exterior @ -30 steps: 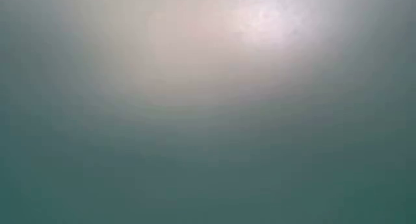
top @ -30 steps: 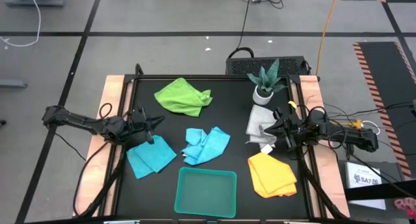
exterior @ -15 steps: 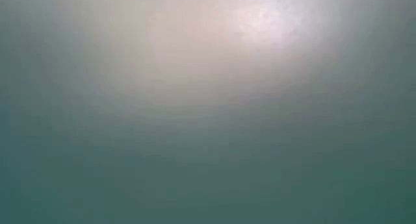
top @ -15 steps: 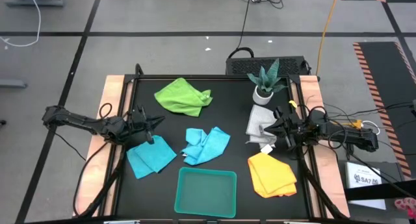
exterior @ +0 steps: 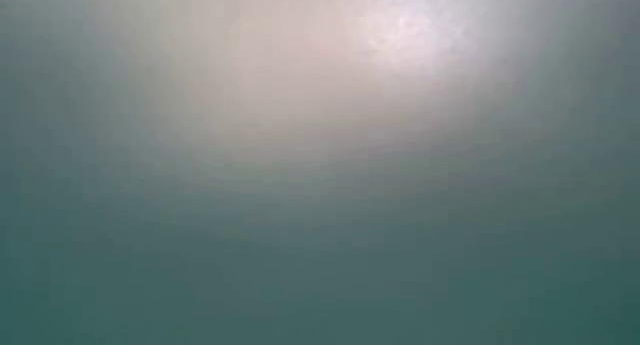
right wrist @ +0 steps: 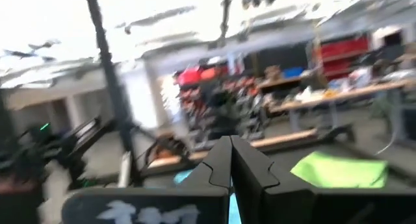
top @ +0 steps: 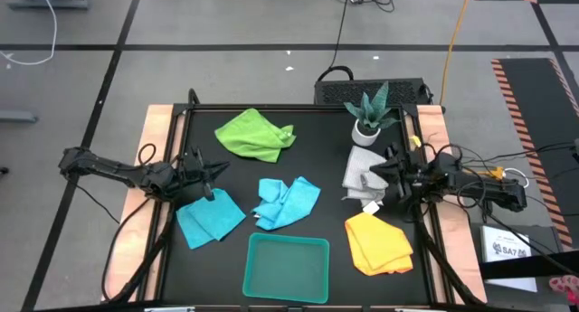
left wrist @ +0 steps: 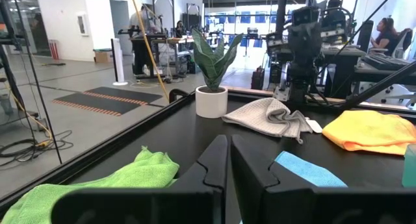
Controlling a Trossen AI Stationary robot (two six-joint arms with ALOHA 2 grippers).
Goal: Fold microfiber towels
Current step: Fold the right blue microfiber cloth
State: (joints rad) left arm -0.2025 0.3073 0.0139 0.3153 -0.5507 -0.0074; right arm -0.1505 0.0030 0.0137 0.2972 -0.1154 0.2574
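Green towel (top: 254, 134): rumpled, near the worktop's far edge, left of middle; long axis runs roughly along that edge, one corner pointing toward the plant.
Left blue towel (top: 210, 217): lies flat near the worktop's left edge, toward the near side; sits diamond-wise, one corner pointing at the near left corner.
Middle blue towel (top: 287, 202): bunched up at the middle of the worktop, just beyond the tray; long axis slants from near-left to far-right.
Grey towel (top: 360, 172): crumpled by the right edge, just in front of the plant; long axis runs from far to near.
Yellow towel (top: 378, 242): loosely doubled near the worktop's near right corner; long axis runs from far-left to near-right.
Tray (top: 287, 268): teal, at the near edge, middle of the worktop, nothing in it.
Plant (top: 369, 111): small white pot, upright near the far right corner.
Left gripper (top: 215, 172): well above the left side, above the left blue towel's far corner, pointing toward the middle; fingers all but closed, a thin slit between them, nothing held.
Right gripper (top: 381, 170): at the right edge, tips over the grey towel, pointing toward the middle; fingers pressed together; whether they pinch the cloth, I cannot tell.
Low camera: only a blank teal-grey haze.
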